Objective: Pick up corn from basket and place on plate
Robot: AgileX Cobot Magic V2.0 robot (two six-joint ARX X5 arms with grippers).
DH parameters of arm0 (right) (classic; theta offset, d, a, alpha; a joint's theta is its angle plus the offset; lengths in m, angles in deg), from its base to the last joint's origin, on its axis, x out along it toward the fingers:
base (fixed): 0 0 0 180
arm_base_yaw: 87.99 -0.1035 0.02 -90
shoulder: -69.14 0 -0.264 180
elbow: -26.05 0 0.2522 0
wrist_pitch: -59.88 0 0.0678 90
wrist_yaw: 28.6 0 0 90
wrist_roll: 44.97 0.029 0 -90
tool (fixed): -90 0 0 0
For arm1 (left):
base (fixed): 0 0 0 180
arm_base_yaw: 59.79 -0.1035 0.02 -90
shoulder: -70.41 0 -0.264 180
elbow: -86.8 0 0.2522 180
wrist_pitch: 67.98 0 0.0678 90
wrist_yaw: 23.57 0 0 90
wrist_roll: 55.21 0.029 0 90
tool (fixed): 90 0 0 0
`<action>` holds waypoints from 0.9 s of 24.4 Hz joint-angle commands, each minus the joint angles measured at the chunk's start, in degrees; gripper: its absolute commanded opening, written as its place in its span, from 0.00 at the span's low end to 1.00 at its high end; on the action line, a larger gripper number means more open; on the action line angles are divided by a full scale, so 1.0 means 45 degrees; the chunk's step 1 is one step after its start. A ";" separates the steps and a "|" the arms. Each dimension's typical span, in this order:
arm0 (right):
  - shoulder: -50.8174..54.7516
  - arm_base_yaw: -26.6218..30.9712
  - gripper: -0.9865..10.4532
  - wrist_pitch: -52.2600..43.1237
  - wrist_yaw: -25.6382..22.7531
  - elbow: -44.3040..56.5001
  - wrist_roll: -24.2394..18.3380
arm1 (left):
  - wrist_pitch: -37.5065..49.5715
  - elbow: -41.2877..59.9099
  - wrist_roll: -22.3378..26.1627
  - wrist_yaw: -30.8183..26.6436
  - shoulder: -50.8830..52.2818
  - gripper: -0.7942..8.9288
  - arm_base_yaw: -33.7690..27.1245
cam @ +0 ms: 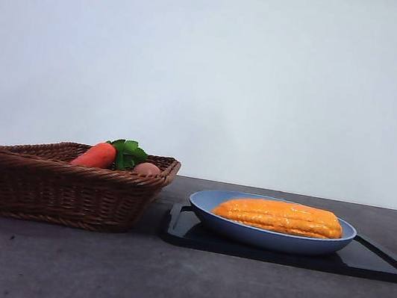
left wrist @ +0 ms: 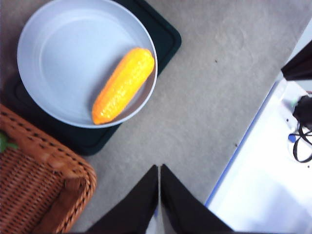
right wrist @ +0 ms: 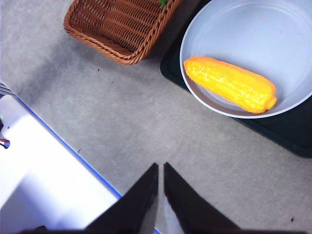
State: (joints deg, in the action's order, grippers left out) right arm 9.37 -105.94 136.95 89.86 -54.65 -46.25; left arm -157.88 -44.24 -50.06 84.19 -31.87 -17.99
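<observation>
The corn (cam: pixel 278 216) lies flat in the light-blue plate (cam: pixel 205 203), near its front rim; it also shows as corn (left wrist: pixel 123 85) on the plate (left wrist: pixel 58 58) and as corn (right wrist: pixel 229 84) on the plate (right wrist: pixel 253 34). The brown wicker basket (cam: pixel 64 188) stands to the plate's left, seen too as basket (left wrist: pixel 34 185) and basket (right wrist: pixel 117 29). My left gripper (left wrist: pixel 159 170) hangs high above the table, shut and holding nothing. My right gripper (right wrist: pixel 160 168) is likewise raised and shut, with nothing between its jaws. In the front view both arms show only as black tips at the top.
A carrot (cam: pixel 95 155) with green leaves (cam: pixel 128 153) and a small brownish round thing (cam: pixel 147 169) lie in the basket. The plate rests on a flat black tray (cam: pixel 384 263). The table's white edge with a blue line (right wrist: pixel 58 141) runs below both grippers.
</observation>
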 commanded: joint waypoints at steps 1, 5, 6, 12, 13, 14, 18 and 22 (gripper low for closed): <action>-0.0092 -0.0019 0.09 -0.0151 -0.0010 -0.0243 -0.0155 | 0.0597 -0.0359 0.0044 -0.0005 -0.0223 0.09 0.0117; -0.0092 0.0044 0.09 -0.0151 -0.0005 -0.0243 -0.0155 | 0.1710 -0.0359 0.0044 -0.0005 -0.0223 0.09 0.0117; -0.0092 0.0044 0.09 -0.0151 0.0000 -0.0243 -0.0155 | 0.2055 -0.0359 0.0044 -0.0005 -0.0223 0.09 0.0117; -0.0092 0.0044 0.09 -0.0155 -0.0005 -0.0243 -0.0155 | 0.4294 -0.0359 0.0044 -0.0010 -0.0223 0.09 0.0083; -0.0092 0.0044 0.09 -0.0151 -0.0005 -0.0243 -0.0155 | 0.4692 -0.0359 0.0044 -0.0005 -0.0223 0.09 0.0044; -0.0092 0.0044 0.09 -0.0155 -0.0005 -0.0243 -0.0155 | 0.4998 -0.0359 0.0044 -0.0005 -0.0223 0.09 0.0044; -0.0092 0.0044 0.09 -0.0155 -0.0005 -0.0243 -0.0151 | 0.5722 -0.0359 0.0646 -0.0019 0.0267 0.09 -0.0447; -0.0092 0.0044 0.09 -0.0155 -0.0005 -0.0243 -0.0155 | 0.6169 -0.0359 0.0690 -0.0019 0.1209 0.09 -0.1311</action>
State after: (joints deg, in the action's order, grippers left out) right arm 9.40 -105.57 136.60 89.86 -54.65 -46.27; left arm -131.17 -44.22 -48.07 84.16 -28.46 -23.61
